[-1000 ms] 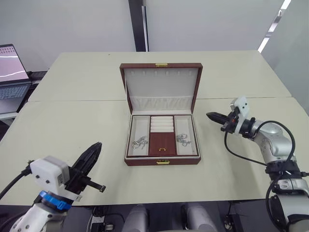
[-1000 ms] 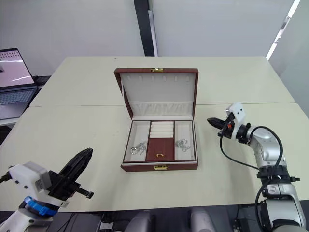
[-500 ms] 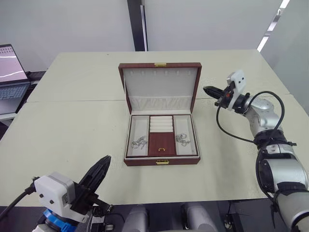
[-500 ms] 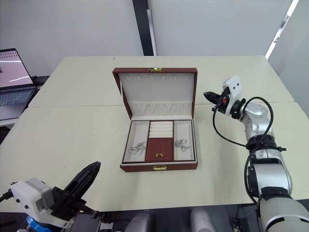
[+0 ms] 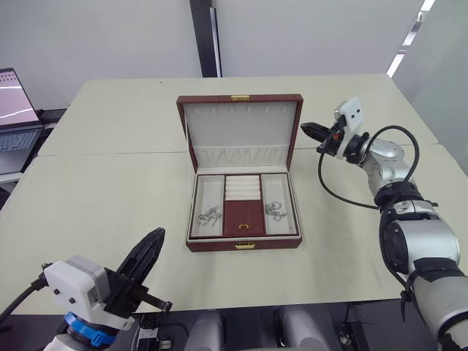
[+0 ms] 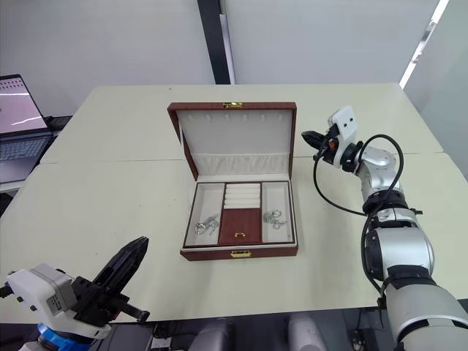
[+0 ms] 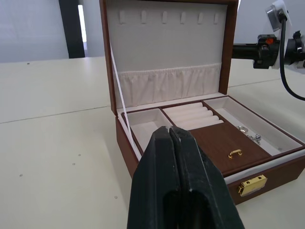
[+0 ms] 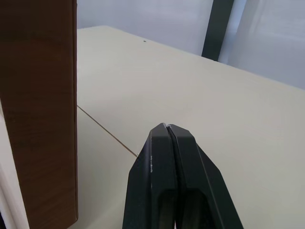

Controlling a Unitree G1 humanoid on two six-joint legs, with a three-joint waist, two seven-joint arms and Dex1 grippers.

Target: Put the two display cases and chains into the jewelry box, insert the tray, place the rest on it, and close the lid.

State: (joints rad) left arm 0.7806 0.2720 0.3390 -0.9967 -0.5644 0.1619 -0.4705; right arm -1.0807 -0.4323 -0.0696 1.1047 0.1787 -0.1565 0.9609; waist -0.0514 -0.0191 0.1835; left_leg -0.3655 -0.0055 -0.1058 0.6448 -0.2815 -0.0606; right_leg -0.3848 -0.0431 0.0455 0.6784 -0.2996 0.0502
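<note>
Honestly, right end effector, pressed together beside the upright lid, could clip its edge and skid the box.

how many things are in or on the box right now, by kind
jewelry box: 1
lid, open and upright: 1
tray, seated in the box: 1
small silvery pieces on the tray, one cluster in its left compartment, one in its right: 2 clusters
total: 5
</note>
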